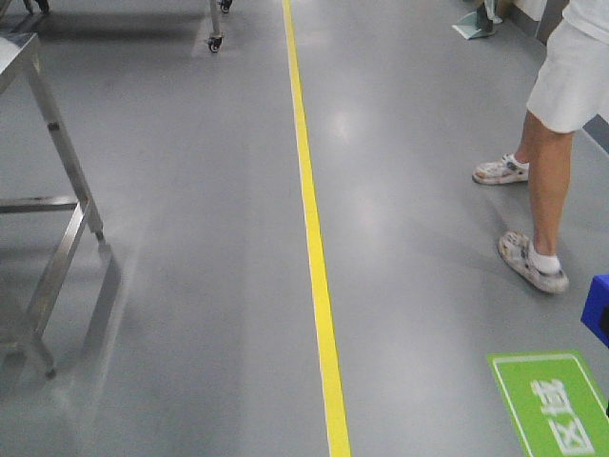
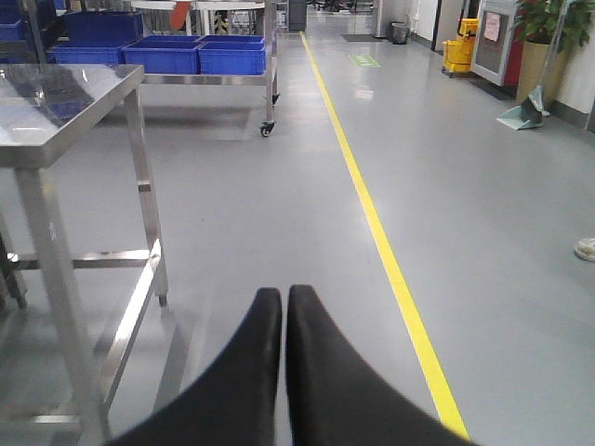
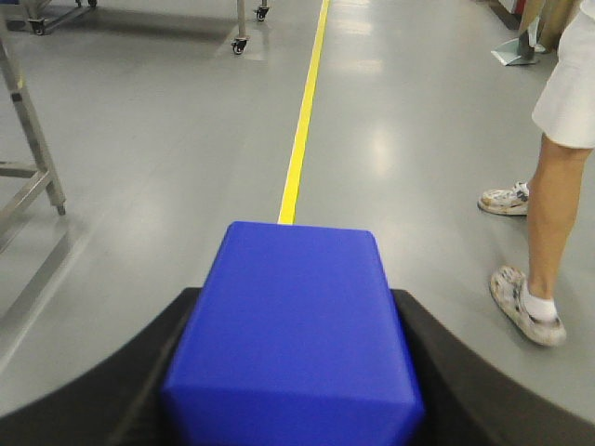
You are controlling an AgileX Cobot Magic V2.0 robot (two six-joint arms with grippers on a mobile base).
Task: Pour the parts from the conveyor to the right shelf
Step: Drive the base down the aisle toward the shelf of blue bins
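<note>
1. Right gripper (image 3: 296,311): the black fingers (image 3: 139,372) are spread wide and clamped on both sides of the blue part (image 3: 293,334). We see its smooth top face and the face toward us.
2. The blue part is held off the grey floor (image 3: 167,139). The yellow line (image 3: 302,139) runs away from it at 12 o'clock.
3. Left gripper (image 2: 284,299): the fingertips are pressed together with nothing between them.
4. A steel table (image 2: 56,102) stands at 10 o'clock of the left gripper. Farther off at 11 o'clock is a wheeled steel rack (image 2: 271,93) carrying blue crates (image 2: 186,56).
5. A person's legs (image 3: 548,214), in white shorts and worn sneakers, are at 2 o'clock of the part, right of the line.
6. In the front view we mark a green floor sign (image 1: 552,400) at 5 o'clock.
</note>
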